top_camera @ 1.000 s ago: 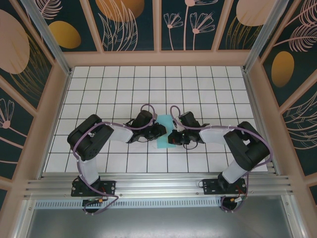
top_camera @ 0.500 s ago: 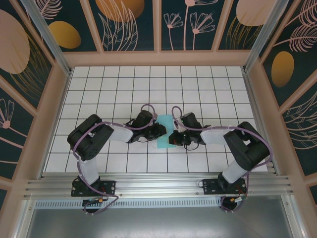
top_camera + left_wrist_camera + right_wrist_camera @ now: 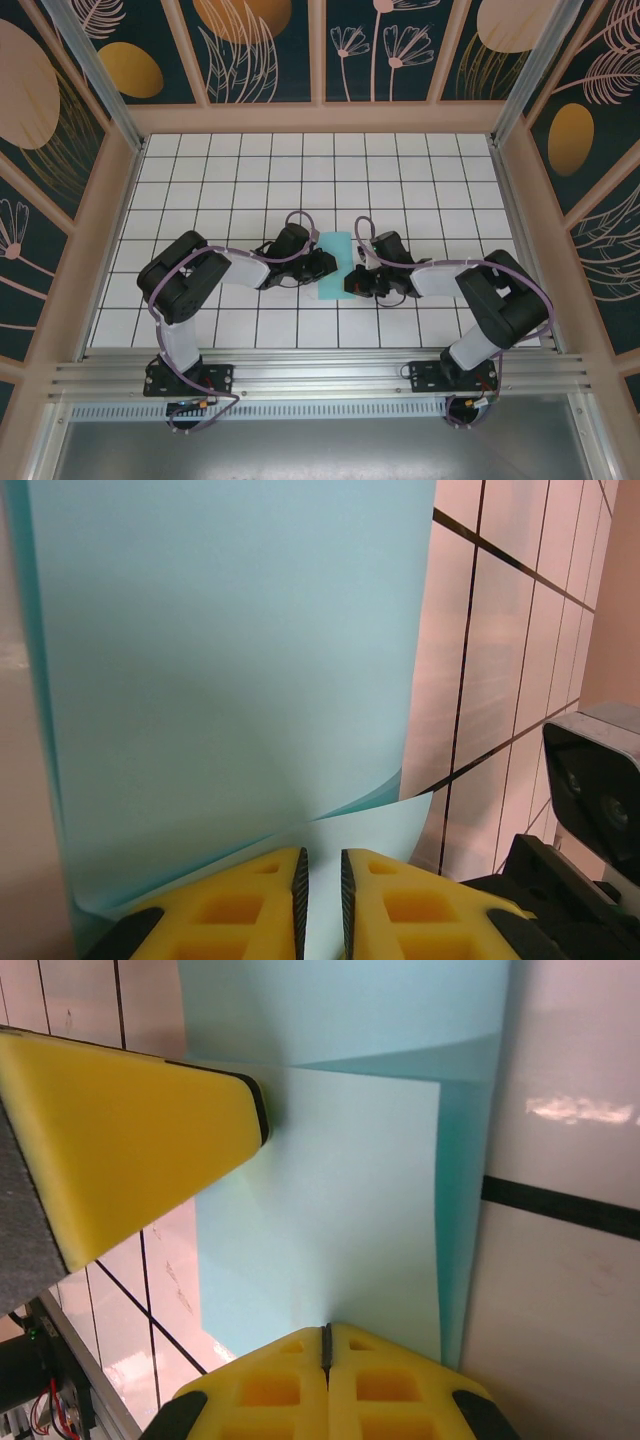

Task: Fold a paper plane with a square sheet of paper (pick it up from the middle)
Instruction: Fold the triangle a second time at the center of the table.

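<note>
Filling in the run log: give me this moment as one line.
stage: folding | square sheet of paper: mid-table, partly folded | left hand: nearly shut at paper edge | right hand: shut on paper edge

Square sheet of paper (image 3: pixel 334 266) partly folded on the table (image 3: pixel 440 180), near the middle. Left gripper (image 3: pixel 325 264) at its left edge, right gripper (image 3: pixel 351 283) at its right (bases nearer the front edge).

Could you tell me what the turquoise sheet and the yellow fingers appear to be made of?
Sheet: thin matte paper, judging by its curling edge and the sharp crease seen from the right wrist. Fingers: probably moulded plastic, matte yellow, with recessed pockets and dark edging that may be rubber.
</note>
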Available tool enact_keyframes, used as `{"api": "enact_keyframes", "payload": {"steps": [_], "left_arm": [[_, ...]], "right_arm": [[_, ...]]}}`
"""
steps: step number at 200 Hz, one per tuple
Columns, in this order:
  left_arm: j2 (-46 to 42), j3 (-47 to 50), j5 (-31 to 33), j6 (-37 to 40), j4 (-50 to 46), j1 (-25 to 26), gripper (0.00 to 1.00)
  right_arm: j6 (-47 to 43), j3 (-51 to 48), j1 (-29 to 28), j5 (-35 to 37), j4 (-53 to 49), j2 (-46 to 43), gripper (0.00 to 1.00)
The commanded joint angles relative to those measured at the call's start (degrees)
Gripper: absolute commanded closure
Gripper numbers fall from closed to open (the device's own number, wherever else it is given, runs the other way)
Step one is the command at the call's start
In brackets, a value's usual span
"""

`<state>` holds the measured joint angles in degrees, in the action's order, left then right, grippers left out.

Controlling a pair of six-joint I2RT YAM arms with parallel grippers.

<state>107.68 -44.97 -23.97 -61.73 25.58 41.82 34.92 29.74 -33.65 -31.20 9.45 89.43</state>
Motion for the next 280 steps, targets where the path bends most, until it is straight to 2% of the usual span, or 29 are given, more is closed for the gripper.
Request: {"api": "enact_keyframes", "payload": {"steps": [1,134,197,241,280], "left_arm": [[2.5,2.1,3.7,2.0,-4.6,-0.2,0.79],[2.0,1.9,4.8,2.8,-5.8,-0.2,0.8],[2.5,1.5,4.6,2.8,-5.6,-0.2,0.79],[3.0,0.6,3.9,3.2,-6.0,-0.2,0.79],[2.5,0.1,3.9,3.7,-6.8,-0.2,0.79]], "right_arm": [[0.1,-3.4,0.7,1.1,-10.4,-0.8,0.96],[0.1,-7.8,1.1,2.9,-16.0,-5.1,0.95],[-0.9,-5.9,1.7,3.0,-20.2,-9.7,0.94],[1.5,-0.7,1.5,1.2,-17.6,-14.8,0.93],[5.2,-0.1,0.3,-1.8,-8.5,-10.3,0.92]]}}
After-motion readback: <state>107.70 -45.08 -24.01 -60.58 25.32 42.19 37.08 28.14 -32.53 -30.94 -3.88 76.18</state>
